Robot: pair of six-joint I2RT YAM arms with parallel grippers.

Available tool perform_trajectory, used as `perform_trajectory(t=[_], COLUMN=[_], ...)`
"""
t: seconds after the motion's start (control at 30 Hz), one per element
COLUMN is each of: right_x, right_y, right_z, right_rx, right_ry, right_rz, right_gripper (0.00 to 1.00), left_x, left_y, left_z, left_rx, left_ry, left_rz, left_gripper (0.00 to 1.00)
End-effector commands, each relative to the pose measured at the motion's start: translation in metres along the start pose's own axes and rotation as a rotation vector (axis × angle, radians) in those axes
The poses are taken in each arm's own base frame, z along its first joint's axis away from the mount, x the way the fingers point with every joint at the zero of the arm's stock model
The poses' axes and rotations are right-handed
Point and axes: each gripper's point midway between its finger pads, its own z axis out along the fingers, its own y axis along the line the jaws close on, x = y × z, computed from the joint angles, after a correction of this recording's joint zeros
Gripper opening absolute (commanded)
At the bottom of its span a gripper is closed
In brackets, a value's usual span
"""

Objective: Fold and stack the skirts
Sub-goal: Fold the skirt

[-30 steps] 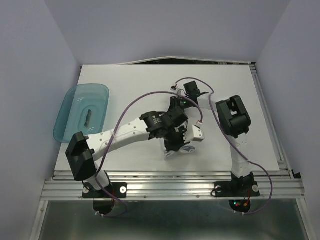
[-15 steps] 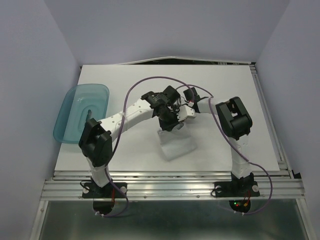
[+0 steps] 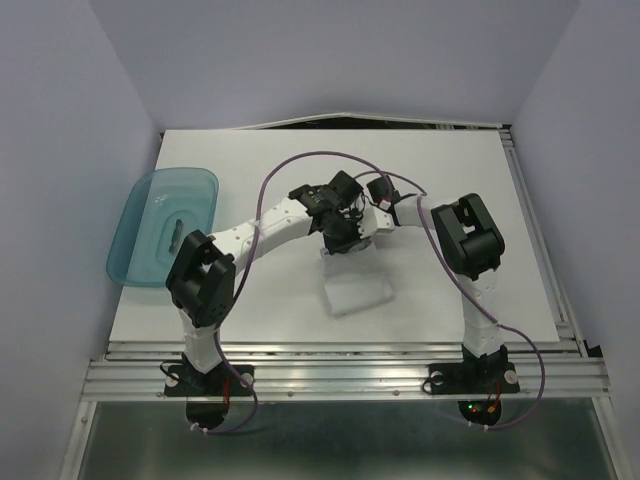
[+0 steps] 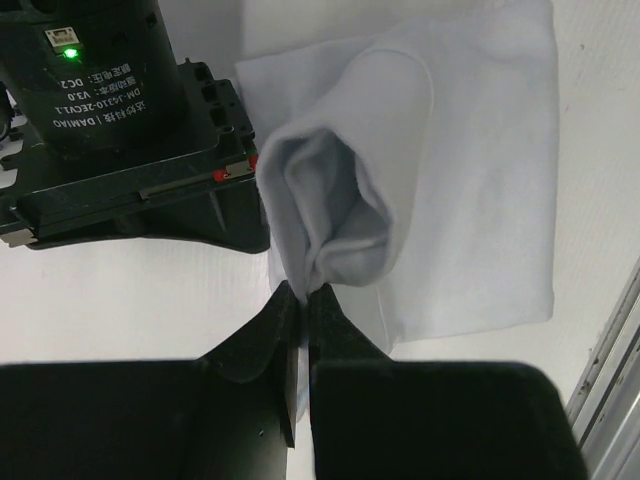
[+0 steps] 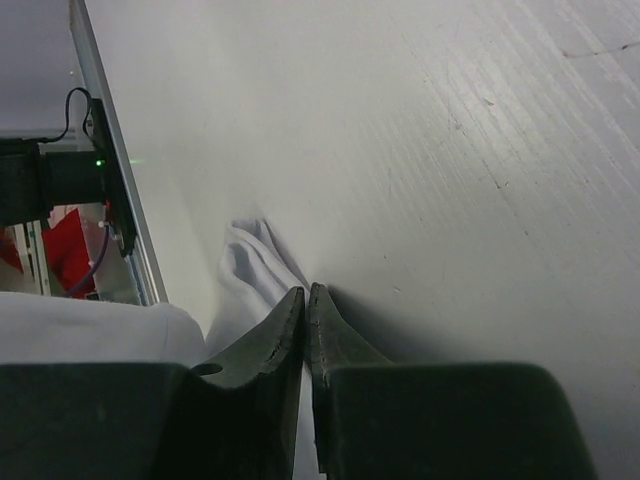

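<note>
One skirt (image 3: 358, 288), pale white cloth, lies on the table a little near of centre, its far edge lifted. My left gripper (image 3: 338, 243) is shut on a bunched fold of that edge, and the left wrist view shows the cloth (image 4: 450, 200) pinched at the gripper's (image 4: 303, 292) tips and spreading flat beyond. My right gripper (image 3: 366, 232) sits right beside it, jaws shut. In the right wrist view a crumpled bit of skirt (image 5: 245, 265) meets the gripper's (image 5: 305, 292) tips. No other skirt shows.
A translucent teal tray (image 3: 140, 235) with a small dark item (image 3: 177, 232) inside sits at the table's left edge. The right arm's black wrist housing (image 4: 120, 150) is close beside the left gripper. The table's metal rail (image 3: 340, 350) runs along the near edge.
The left gripper has moved from the skirt's near end toward the far end, carrying the cloth edge with it. The skirt now lies spread out on the near side of the grippers.
</note>
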Motion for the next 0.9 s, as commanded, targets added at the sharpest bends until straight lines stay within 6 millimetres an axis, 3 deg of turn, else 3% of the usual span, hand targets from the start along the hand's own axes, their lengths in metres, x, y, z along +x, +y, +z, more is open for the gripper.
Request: perform_trajectory(t=[0.0, 0.07, 0.17, 0.23, 0.3, 0.4, 0.43, 0.47, 0.5, 0.57, 0.6, 0.67, 0.77, 0.8, 0.87], right_x=[0.001, 0.001, -0.003, -0.01, -0.017, -0.046, -0.055, -0.072, -0.082, -0.111, -0.118, -0.147, -0.171, -0.182, -0.186], right_y=[0.006, 0.005, 0.004, 0.002, 0.002, 0.002, 0.002, 0.005, 0.01, 0.013, 0.015, 0.019, 0.022, 0.031, 0.043], right_z=[0.0, 0.001, 0.0, -0.001, -0.003, -0.014, -0.016, -0.024, -0.027, -0.044, -0.047, -0.07, -0.1, -0.123, -0.142], right_rx=[-0.015, -0.014, 0.004, 0.034, 0.055, 0.117, 0.145, 0.155, 0.16, 0.199, 0.211, 0.263, 0.323, 0.34, 0.341], right_ry=[0.014, 0.013, 0.007, -0.007, -0.018, -0.076, -0.096, -0.13, -0.147, -0.214, -0.23, -0.307, -0.388, -0.438, -0.473], right_rz=[-0.012, -0.007, -0.009, -0.018, -0.022, -0.071, -0.088, -0.116, -0.126, -0.163, -0.173, -0.199, -0.214, -0.229, -0.245], right_gripper=[0.13, 0.17, 0.32, 0.49, 0.56, 0.66, 0.74, 0.78, 0.81, 0.92, 0.93, 0.95, 0.96, 0.96, 0.96], left_x=[-0.003, -0.001, 0.004, 0.004, 0.005, 0.002, 0.004, -0.001, -0.005, -0.014, -0.023, -0.039, -0.044, -0.045, -0.046], left_y=[0.012, 0.014, 0.015, 0.019, 0.023, 0.027, 0.027, 0.028, 0.029, 0.03, 0.034, 0.04, 0.042, 0.04, 0.039], left_z=[0.008, 0.013, 0.017, 0.016, 0.011, -0.003, -0.007, -0.015, -0.022, -0.039, -0.052, -0.074, -0.1, -0.106, -0.122], left_rx=[-0.04, -0.045, -0.049, -0.072, -0.098, -0.138, -0.143, -0.157, -0.175, -0.192, -0.219, -0.26, -0.288, -0.281, -0.294], left_ry=[-0.02, -0.013, -0.003, 0.002, 0.01, 0.01, 0.018, 0.005, -0.005, -0.026, -0.045, -0.087, -0.128, -0.15, -0.219], left_rz=[0.034, 0.035, 0.036, 0.035, 0.037, 0.037, 0.032, 0.034, 0.029, 0.025, 0.016, 0.008, -0.05, -0.073, -0.155], left_gripper=[0.0, 0.0, 0.06, 0.15, 0.23, 0.3, 0.31, 0.32, 0.4, 0.5, 0.57, 0.58, 0.59, 0.6, 0.64])
